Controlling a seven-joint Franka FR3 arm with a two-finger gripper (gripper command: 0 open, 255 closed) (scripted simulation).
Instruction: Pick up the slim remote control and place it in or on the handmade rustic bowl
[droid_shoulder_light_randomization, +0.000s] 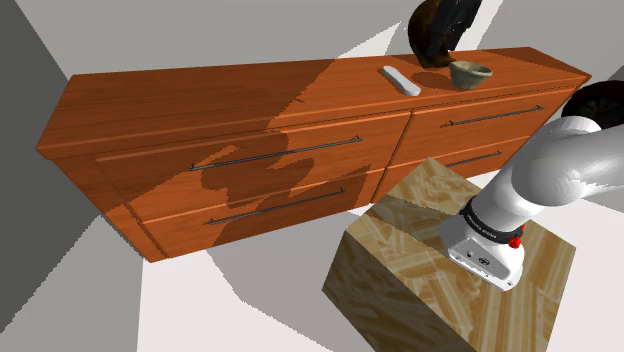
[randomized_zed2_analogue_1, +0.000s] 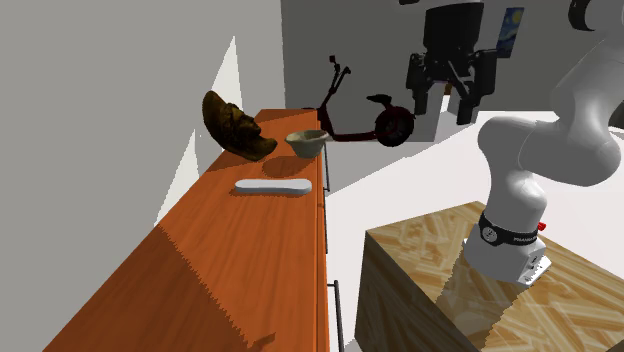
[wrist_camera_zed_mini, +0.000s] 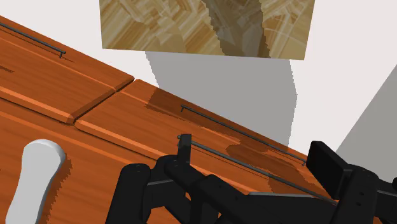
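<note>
High in front of dresser (droid_shoulder_light_randomization: 200, 100), hovers at approach step with gripper (randomized_zed2_analogue_1: 445, 108) jaws wide; next needs lowering onto remote (droid_shoulder_light_randomization: 402, 81) near bowl (droid_shoulder_light_randomization: 470, 72).

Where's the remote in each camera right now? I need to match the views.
Shoulder view: remote on the dresser top, upper right, just left of the bowl.
Second exterior view: remote left of centre, nearer the camera than the bowl.
Wrist view: remote on the dresser top, off to one side of the jaws.
Shared landmark: the wooden dresser.
</note>
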